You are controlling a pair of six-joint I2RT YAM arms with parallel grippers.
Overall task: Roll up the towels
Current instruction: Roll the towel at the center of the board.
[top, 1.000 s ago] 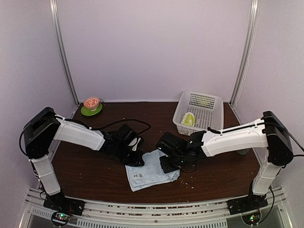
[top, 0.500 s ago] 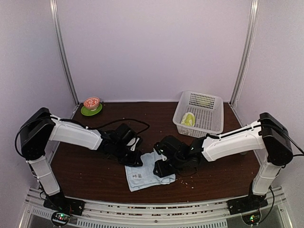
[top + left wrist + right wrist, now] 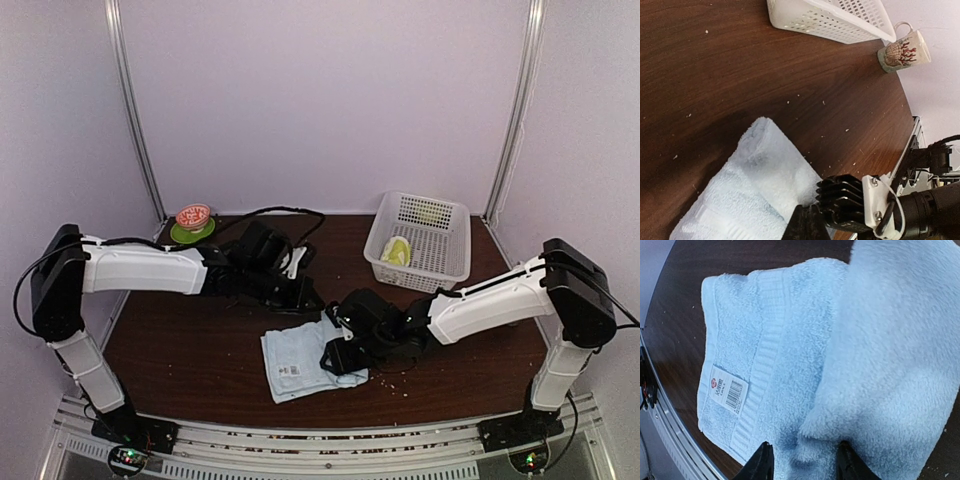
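Observation:
The light-blue towel lies near the table's front, its right part doubled over the left part into a thick fold; a barcode label shows on the flat layer. My right gripper is open, low over the towel, with its fingertips on either side of the fold's edge. My left gripper is shut and empty, just beyond the towel's far edge. The yellow-green towel lies in the white basket.
The basket stands at the back right with a patterned mug beside it. A red bowl on a green plate sits at the back left corner. Crumbs dot the brown table.
My right gripper has opened and slid left with the towel's right part, now doubled over. The left gripper, still shut, has drawn off the towel toward the far side.

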